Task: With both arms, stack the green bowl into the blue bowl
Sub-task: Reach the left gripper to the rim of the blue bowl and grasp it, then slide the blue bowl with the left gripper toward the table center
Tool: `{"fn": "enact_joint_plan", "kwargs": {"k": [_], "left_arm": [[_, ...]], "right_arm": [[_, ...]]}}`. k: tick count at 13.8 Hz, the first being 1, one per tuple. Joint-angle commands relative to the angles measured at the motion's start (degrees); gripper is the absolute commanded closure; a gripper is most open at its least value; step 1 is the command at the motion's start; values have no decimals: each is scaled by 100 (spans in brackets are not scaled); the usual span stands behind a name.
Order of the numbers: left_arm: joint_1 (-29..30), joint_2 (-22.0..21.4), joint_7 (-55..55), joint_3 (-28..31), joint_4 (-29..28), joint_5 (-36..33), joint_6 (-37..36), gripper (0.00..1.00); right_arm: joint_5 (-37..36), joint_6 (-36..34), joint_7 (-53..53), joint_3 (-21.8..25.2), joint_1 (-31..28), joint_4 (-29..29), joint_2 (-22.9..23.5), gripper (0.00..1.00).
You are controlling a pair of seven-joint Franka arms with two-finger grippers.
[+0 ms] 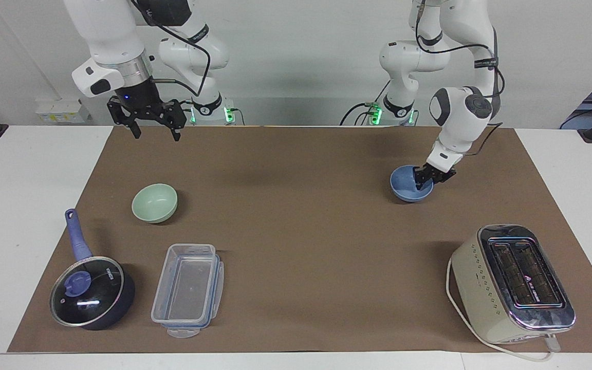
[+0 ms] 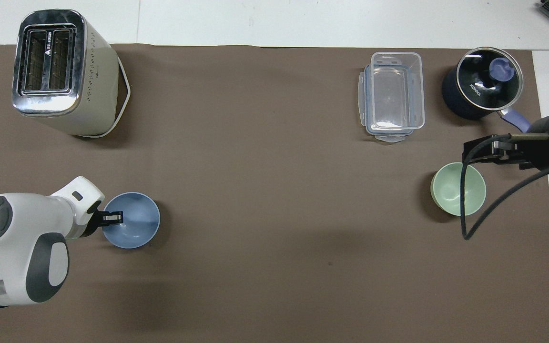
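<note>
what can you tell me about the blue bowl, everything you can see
The blue bowl is small, round, smooth and plain, periwinkle outside with a lighter blue inside, and empty. It sits upright on the brown mat toward the left arm's end of the table, nearer to the robots than the toaster. The left gripper is at its rim on that end, fingers straddling the wall and closing on it.

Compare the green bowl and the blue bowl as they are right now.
The green bowl is pale mint; the blue bowl is periwinkle. The green bowl sits untouched, with the right gripper raised and open, while the left gripper is closing on the blue bowl's rim. Both are small, round, plain and upright.
</note>
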State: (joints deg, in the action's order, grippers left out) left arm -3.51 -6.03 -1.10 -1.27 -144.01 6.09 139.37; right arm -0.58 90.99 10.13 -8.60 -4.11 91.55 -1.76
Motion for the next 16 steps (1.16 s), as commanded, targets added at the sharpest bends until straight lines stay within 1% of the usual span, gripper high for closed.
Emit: {"fn": "enact_joint_plan", "kwargs": {"k": [1, 4, 6, 8, 11, 13, 14, 16], "left_arm": [[-35, -292, -66, 4, 206, 86, -583, 100], [-70, -399, -450, -66, 802, 94, -1410, 100], [-464, -381, -864, -49, 1164, 94, -1649, 100], [-859, -381, -1137, -49, 1183, 383, -1571, 100], [-1422, -373, -1156, -58, 1156, 805, -1369, 100], [-1887, -303, -1225, -58, 1077, 946, -984, 100], [-2142, -206, -1348, -58, 1007, 1121, -773, 100], [-2704, -4, -1864, -49, 937, 1149, -307, 100]], "right_arm": [[138, 104, -143, -36, -90, 38, -17, 0], [138, 104, -143, -28, -90, 38, -17, 0], [138, 104, -152, -36, -90, 38, -17, 0], [138, 104, -161, -36, -90, 38, -17, 0], [138, 104, -170, -36, -90, 38, -17, 0], [138, 103, -170, -28, -90, 38, -17, 0], [138, 95, -161, -28, -90, 38, -17, 0], [138, 69, -152, -28, -90, 38, -26, 0]]}}
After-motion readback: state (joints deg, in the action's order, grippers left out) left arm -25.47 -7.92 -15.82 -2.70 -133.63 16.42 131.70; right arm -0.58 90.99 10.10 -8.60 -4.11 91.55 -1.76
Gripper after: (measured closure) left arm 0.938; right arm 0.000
